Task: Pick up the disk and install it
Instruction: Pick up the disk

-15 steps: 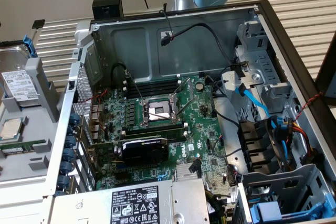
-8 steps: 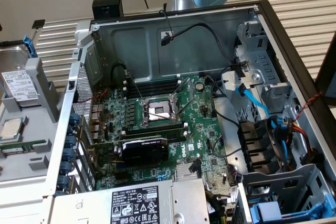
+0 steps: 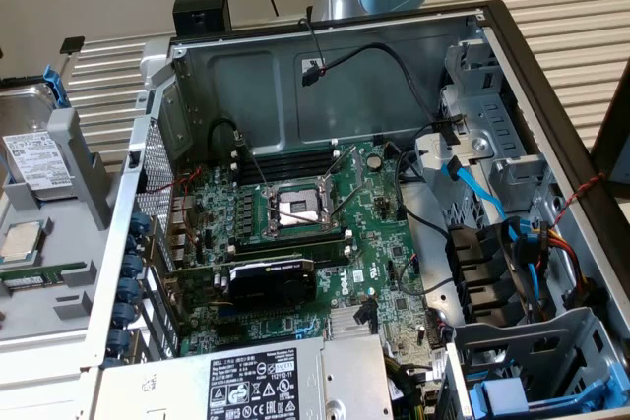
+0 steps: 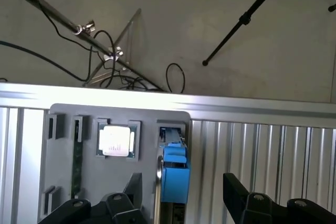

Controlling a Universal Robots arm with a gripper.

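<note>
Surface: ribbed metal surface (image 4: 262, 150), pale and bright, carrying a grey holder (image 4: 63, 177) with the parts slotted into it.
Jaws: spread wide, holding nothing, one black finger on either side of the blue frame and hanging just above it. No contact that I can make out.
Disk: there's the disk (image 4: 174, 174), standing on edge in its slot in the holder, blue frame uppermost, right between the jaws.
Risk one: the disk sits closer to the finger on the chip's side. If the jaws close like that, the near finger pushes first and could tip or jam the disk in its slot.
Risk two: smooth blue plastic and a thin edge to pinch. A shallow grip could slip on the lift.
Chip: the processor chip (image 4: 116, 140) lies just beside the disk's slot. A finger coming down off line would strike it or the holder wall.
Memory stick: the memory stick (image 4: 77, 166) is further along, out of the way.
Case: the open computer case (image 3: 325, 194) stands beside the holder, with loose cables (image 3: 471, 182) draped near the drive cages. I judge these could snag the disk going in.
Floor: bare floor (image 4: 294, 51) beyond the surface edge, with stand legs and cords on it.
</note>
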